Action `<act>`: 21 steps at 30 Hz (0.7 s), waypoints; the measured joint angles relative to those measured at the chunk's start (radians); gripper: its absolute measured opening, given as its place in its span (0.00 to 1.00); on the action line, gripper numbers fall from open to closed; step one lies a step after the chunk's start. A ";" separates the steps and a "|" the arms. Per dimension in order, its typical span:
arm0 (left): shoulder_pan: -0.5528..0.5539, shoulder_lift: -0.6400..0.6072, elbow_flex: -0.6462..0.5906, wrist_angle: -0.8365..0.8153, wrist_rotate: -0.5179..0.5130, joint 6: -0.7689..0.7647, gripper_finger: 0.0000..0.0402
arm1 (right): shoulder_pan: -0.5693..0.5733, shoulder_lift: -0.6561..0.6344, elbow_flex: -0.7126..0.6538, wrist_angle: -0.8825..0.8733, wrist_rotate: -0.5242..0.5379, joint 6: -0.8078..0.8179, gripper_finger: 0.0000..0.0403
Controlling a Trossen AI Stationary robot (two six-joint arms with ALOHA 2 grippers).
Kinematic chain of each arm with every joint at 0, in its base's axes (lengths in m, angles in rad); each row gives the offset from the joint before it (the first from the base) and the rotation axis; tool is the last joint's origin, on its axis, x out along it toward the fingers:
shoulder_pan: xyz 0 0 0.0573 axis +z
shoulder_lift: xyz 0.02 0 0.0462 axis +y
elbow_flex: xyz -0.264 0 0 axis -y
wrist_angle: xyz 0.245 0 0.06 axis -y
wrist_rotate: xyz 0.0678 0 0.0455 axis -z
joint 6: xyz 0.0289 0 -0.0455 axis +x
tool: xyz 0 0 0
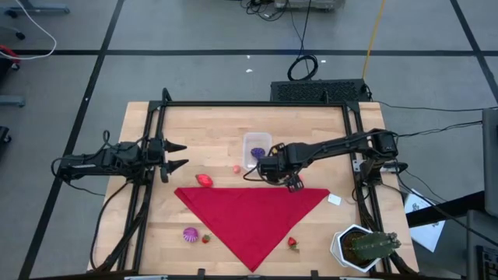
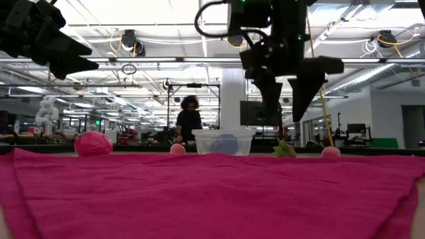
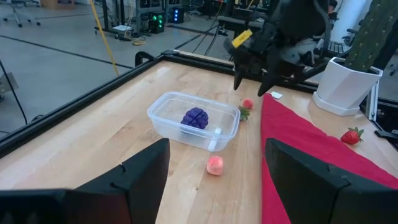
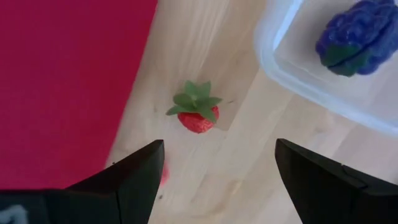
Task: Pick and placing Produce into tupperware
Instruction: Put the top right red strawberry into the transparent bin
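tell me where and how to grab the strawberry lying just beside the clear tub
Grip the strawberry across its red body, just below the green leaf cap, coming straight down. It lies on bare wood, clear of both the tupperware and the red cloth, and the open right gripper hangs above it.

We note clear tupperware (image 1: 256, 148) upright, open | purple produce (image 3: 195, 117) inside | small strawberry (image 4: 196, 112) beside it, on wood | pinkish piece (image 1: 236, 169) nearby | red piece (image 1: 204, 180) at cloth edge.

A purple fruit (image 3: 196, 117) lies in the clear tub (image 3: 163, 116), a red strawberry (image 4: 196, 113) beside red cloth (image 1: 253, 214).
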 joint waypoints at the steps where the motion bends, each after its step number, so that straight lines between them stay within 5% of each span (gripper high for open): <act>1: 0.000 0.000 0.000 0.000 0.000 0.000 0.67 | 0.000 0.000 -0.012 0.010 0.000 -0.019 0.74; 21: 0.000 0.000 0.000 0.000 0.000 -0.002 0.67 | 0.000 0.000 -0.195 0.235 -0.001 -0.168 0.74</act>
